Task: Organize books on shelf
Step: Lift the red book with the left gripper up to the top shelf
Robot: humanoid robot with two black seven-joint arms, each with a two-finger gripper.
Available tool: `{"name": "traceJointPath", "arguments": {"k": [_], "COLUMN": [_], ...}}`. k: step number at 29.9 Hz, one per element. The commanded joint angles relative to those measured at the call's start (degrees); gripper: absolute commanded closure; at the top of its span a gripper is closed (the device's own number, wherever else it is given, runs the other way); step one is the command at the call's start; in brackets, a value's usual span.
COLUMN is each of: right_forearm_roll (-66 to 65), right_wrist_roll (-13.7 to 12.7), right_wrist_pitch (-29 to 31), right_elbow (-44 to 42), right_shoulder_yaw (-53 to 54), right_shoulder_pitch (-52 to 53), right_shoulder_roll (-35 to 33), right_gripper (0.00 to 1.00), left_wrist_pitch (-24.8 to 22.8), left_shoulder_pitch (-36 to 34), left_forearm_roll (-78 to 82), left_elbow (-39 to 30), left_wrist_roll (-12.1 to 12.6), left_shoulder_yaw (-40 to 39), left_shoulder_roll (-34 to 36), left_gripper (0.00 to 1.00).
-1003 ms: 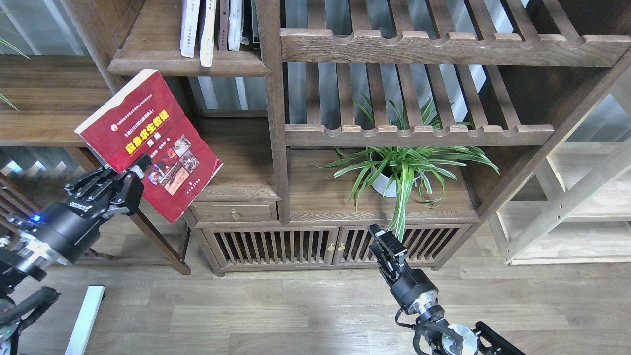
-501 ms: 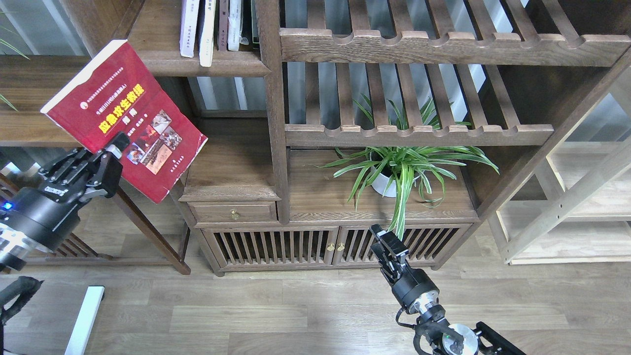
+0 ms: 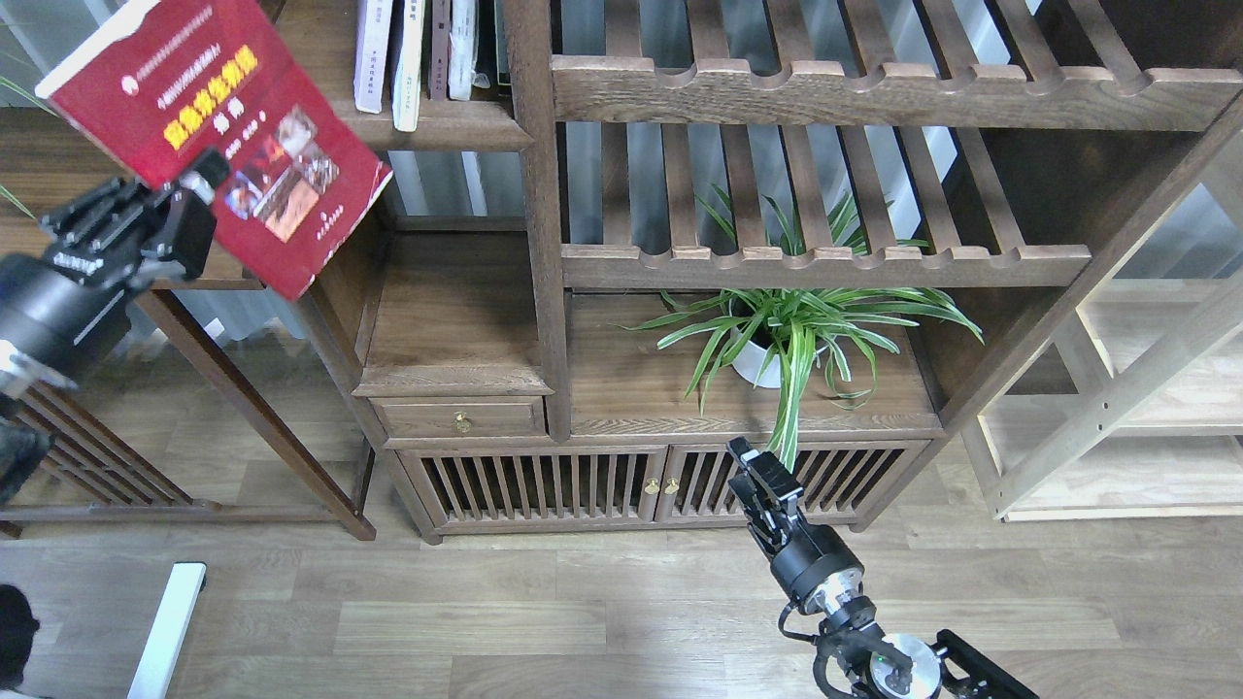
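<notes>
In the upper left of the frame, the left gripper (image 3: pixel 194 189) clamps the tilted red book (image 3: pixel 218 126) below the shelf (image 3: pixel 442 131). The right gripper (image 3: pixel 762 476), lower centre: empty, open or closed state unclear.

Bright even daylight; sharp focus, slight bending at edges.

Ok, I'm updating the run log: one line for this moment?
left fingers: shut on red book, tilted, airborne | right gripper: idle, low | shelf: other books upright
</notes>
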Motion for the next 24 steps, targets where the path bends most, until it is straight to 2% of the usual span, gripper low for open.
{"name": "traceJointPath", "arguments": {"k": [1,6,12,24], "right_forearm_roll": [0.09,0.0,0.09,0.09], "right_wrist_roll": [0.06,-0.03,-0.2,-0.12], "right_wrist_pitch": [0.0,0.0,0.0,0.0], "right_elbow": [0.05,0.05,0.13,0.31], "right_shoulder_yaw": [0.09,0.61,0.7,0.79], "right_shoulder_pitch": [0.05,0.05,0.05,-0.04], "right_shoulder_roll": [0.0,0.0,0.0,0.0], "right_gripper": [0.26,0.26,0.26,0.25], "left_wrist_pitch": [0.0,0.58,3.65,5.85], "left_shoulder_pitch": [-2.07,-3.83,-6.9,-13.14], "left_forearm_roll": [-0.03,-0.3,-0.56,-0.56], "left_elbow": [0.16,0.16,0.6,4.82], "left_wrist_roll": [0.02,0.02,0.02,0.02], "left_shoulder_yaw": [-0.04,-0.04,-0.04,1.98], "left_shoulder_roll": [1.71,2.94,3.2,4.52], "left_gripper": [0.97,0.96,0.96,0.96]}}
